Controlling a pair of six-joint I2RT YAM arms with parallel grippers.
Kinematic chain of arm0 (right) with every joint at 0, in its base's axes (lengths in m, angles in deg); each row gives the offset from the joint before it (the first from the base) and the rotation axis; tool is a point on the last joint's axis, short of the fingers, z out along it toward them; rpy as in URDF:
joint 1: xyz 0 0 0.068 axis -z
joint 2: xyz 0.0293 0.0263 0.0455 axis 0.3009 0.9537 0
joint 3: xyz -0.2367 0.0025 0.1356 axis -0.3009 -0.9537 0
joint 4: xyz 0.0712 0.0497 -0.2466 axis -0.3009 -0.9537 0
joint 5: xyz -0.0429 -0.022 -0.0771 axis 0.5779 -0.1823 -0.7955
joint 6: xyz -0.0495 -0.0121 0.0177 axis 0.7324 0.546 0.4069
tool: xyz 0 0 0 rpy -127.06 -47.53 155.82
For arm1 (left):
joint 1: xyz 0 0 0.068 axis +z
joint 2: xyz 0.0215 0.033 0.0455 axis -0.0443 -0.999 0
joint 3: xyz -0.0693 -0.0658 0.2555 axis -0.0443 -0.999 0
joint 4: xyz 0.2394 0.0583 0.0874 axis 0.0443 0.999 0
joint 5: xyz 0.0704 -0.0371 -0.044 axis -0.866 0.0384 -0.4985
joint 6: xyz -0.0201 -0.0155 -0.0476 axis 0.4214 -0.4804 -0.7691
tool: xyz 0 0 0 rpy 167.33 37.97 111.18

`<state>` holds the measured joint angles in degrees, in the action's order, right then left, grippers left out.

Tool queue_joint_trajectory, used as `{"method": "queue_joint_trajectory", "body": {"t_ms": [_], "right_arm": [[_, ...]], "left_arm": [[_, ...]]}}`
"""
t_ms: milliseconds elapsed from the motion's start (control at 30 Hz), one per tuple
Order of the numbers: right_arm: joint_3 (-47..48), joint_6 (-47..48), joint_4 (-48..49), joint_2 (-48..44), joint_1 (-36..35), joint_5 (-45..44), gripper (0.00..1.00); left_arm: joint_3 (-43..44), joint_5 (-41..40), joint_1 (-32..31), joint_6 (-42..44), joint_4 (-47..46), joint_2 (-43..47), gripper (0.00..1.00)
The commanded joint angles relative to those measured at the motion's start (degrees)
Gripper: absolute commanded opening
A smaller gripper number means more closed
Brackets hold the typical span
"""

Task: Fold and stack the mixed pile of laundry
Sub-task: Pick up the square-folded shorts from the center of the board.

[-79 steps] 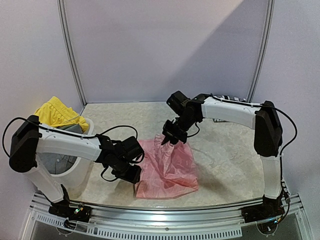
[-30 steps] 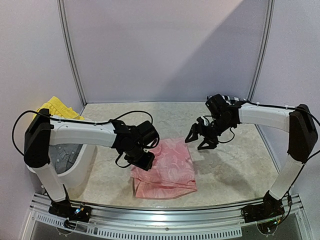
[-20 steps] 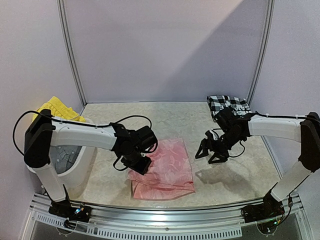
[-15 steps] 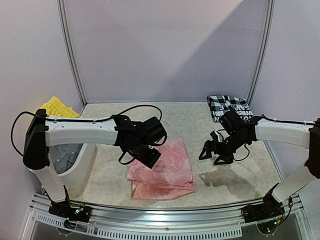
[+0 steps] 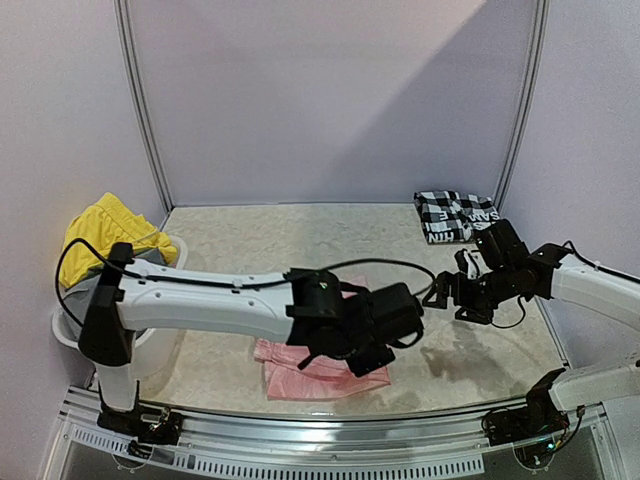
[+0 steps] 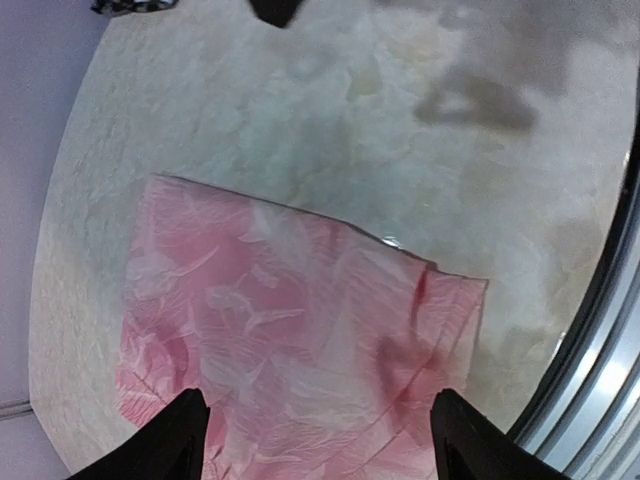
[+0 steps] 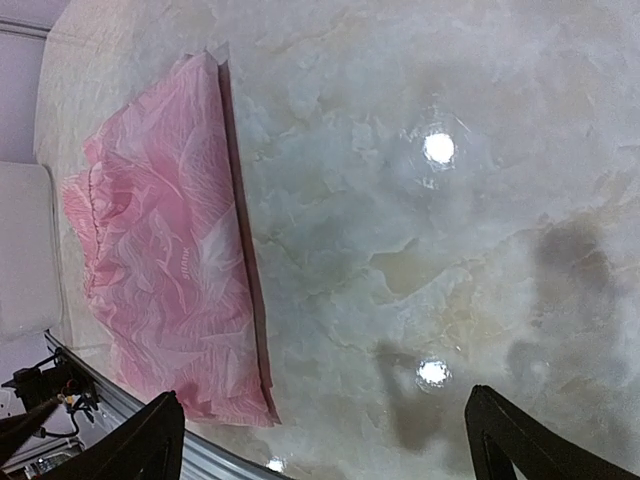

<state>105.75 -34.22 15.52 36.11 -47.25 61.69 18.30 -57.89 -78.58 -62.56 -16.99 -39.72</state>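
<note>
Two grippers, four garments and one basket, listed for you below.

1. Left gripper (image 5: 372,356) (image 6: 320,425): your jaws are spread wide with nothing between them. It hangs over the near right part of item 3. It is not touching the cloth.

2. Right gripper (image 5: 446,292) (image 7: 325,412): your jaws are likewise spread wide and empty. It sits above the bare table (image 5: 260,240), with only marbled surface directly beneath it.

3. Thin pink lettered piece (image 5: 298,372) (image 6: 290,330) (image 7: 170,260): this is folded into a rough rectangle and lies flat on the table. It is directly below your left gripper, spanning the gap between both fingers in the left wrist view. It lies well apart from your right gripper, on that gripper's left. (The lettering is too faint to read in any view.)

4. Black-and-white checked shirt (image 5: 455,215): this is folded, with lettering on its right half. It lies beyond your right gripper, near the back wall, and is not touching the gripper. It is well apart from your left gripper.

5. Bright yellow one (image 5: 105,225): this is heaped at the far edge of the white basket (image 5: 155,350), far to the left of both grippers.

6. Grey one (image 5: 150,258): you can see only a strip of it, just beside the yellow, at the basket's rim.
</note>
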Motion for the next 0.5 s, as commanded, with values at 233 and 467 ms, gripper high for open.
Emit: {"method": "queue_joint_trajectory", "body": {"t_ms": [233, 467], "right_arm": [[-6.15, -4.65, -4.91, -10.46, 2.11, -1.3, 0.99], [-4.5, -6.01, -8.37, -11.55, 2.15, -1.18, 0.99]], "left_arm": [[6.48, 5.01, -4.84, 2.89, -0.01, -10.5, 0.72], [2.92, 9.71, -4.28, 1.77, -4.76, -10.53, 0.7]]}}
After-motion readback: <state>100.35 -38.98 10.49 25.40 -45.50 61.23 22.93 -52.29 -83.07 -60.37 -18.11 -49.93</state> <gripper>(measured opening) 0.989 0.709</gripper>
